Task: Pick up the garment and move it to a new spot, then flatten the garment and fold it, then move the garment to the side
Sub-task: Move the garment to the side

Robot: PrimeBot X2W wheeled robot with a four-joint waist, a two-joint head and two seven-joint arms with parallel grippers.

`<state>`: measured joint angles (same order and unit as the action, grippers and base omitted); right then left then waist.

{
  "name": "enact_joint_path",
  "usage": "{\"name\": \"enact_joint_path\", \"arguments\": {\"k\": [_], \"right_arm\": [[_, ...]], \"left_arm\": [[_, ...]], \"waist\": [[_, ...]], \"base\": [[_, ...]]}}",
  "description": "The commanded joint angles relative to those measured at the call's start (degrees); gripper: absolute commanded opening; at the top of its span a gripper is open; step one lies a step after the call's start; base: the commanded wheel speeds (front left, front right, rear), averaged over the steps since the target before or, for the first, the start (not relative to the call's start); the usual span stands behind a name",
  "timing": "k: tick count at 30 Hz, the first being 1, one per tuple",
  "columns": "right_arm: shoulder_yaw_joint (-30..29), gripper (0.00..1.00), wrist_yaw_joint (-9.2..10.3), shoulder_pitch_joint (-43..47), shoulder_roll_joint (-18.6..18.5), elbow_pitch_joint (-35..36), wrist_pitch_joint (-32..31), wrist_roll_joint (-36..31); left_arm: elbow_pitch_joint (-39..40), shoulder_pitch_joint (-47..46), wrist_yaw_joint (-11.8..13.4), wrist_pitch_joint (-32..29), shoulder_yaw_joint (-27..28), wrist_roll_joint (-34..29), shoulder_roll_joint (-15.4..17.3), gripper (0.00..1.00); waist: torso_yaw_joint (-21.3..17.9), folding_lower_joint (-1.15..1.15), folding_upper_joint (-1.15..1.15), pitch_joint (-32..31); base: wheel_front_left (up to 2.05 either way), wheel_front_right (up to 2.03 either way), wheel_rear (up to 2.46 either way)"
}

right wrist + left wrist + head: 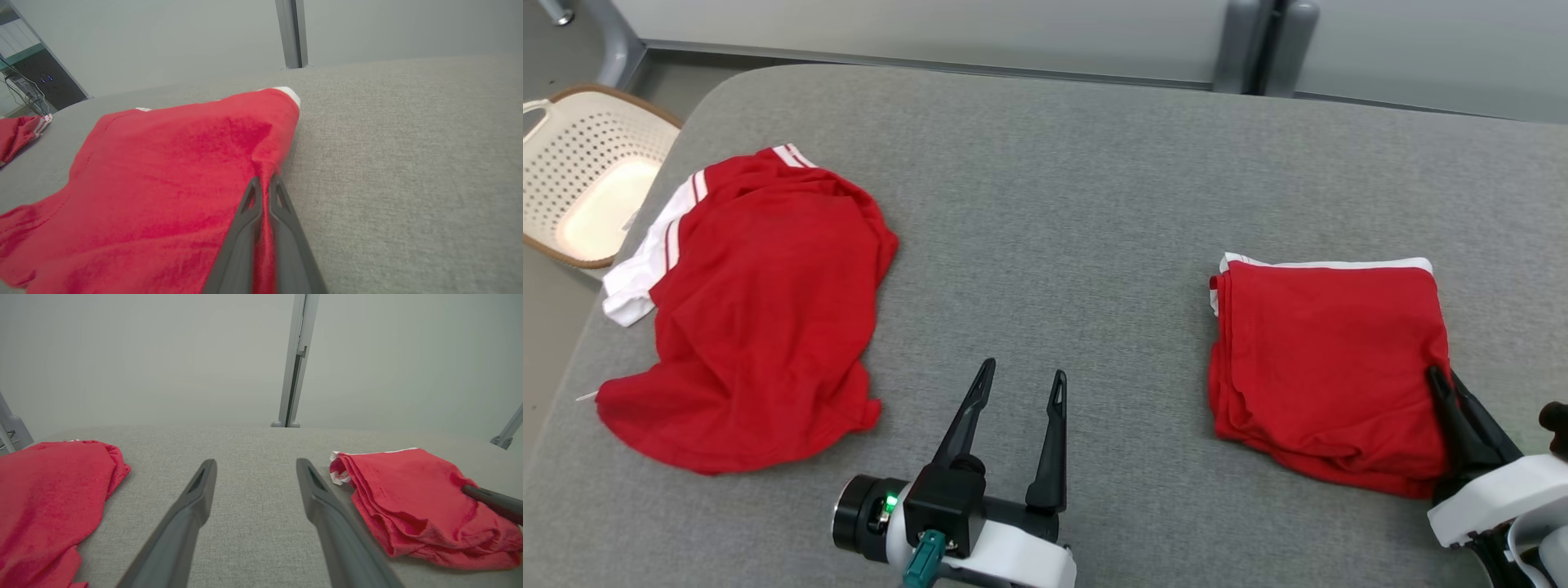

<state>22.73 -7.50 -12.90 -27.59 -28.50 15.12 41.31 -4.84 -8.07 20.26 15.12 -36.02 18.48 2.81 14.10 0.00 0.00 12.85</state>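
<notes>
Item: folded garment (1327,359), folding apparently done; my right gripper (264,183) pinches its edge, sideways move pending; my left gripper (1023,377) spread, empty; crumpled garment (760,310) untouched.

You are not seeing any readable text, label, brand, number or sign in any of these views.
</notes>
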Motion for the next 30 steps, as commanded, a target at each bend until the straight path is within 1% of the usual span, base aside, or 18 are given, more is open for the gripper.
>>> {"name": "enact_joint_path", "arguments": {"k": [1, 4, 9, 13, 16, 21, 25, 30], "right_arm": [[-0.07, 0.0, 0.02, -0.45, -0.48, -0.06, 0.05, 0.3], [0.07, 0.0, 0.02, -1.85, -1.46, 0.17, 0.05, -0.48], [0.29, 0.0, 0.02, -3.86, -4.63, 1.09, 0.05, -3.46], [1.84, 0.0, 0.02, -6.02, -8.62, 0.78, 0.05, -5.12], [3.48, 0.0, 0.04, -8.45, -12.99, -0.49, 0.05, -6.41], [5.94, 0.0, 0.05, -14.23, -18.65, -3.11, 0.05, -7.54], [5.87, 0.0, 0.06, -18.76, -21.58, -5.31, 0.05, -8.12], [6.04, 0.0, 0.06, -24.43, -23.21, -8.66, 0.05, -8.77]], "left_arm": [[0.42, -1.14, 0.31, 0.03, 0.17, -0.57, 0.15, 1.0], [1.61, -1.57, 0.35, 0.03, -0.01, -1.06, 0.19, 1.0], [2.55, -4.12, 0.39, 0.03, -1.5, -1.95, 0.18, 1.0], [2.56, -7.47, 0.71, 0.03, -4.05, -1.98, 0.16, 1.0], [1.65, -10.66, 0.96, 0.03, -6.93, -2.4, 0.2, 1.0], [-0.1, -16.74, 1.97, 0.02, -11.51, -2.08, 0.23, 1.0], [-1.3, -21.29, 3.05, 0.03, -14.97, -1.33, 0.22, 1.0], [-2.31, -25.59, 4.75, 0.03, -17.61, -0.31, 0.2, 1.0]], "waist": [[-0.7, 0.0, 0.0, -0.12], [-2.89, 0.0, 0.0, -0.09], [-7.89, 0.0, 0.0, 0.86], [-12.1, 0.0, 0.0, 2.84], [-14.81, 0.0, 0.0, 4.93], [-19.32, 0.0, 0.0, 10.33], [-21.38, 0.0, 0.0, 13.97], [-22.69, 0.0, 0.0, 17.45]], "base": [[0.0, 0.0, 0.0], [0.0, 0.0, 0.0], [0.0, 0.0, 0.0], [0.0, 0.0, 0.0], [0.0, 0.0, 0.0], [0.0, 0.0, 0.0], [0.0, 0.0, 0.0], [0.0, 0.0, 0.0]]}}
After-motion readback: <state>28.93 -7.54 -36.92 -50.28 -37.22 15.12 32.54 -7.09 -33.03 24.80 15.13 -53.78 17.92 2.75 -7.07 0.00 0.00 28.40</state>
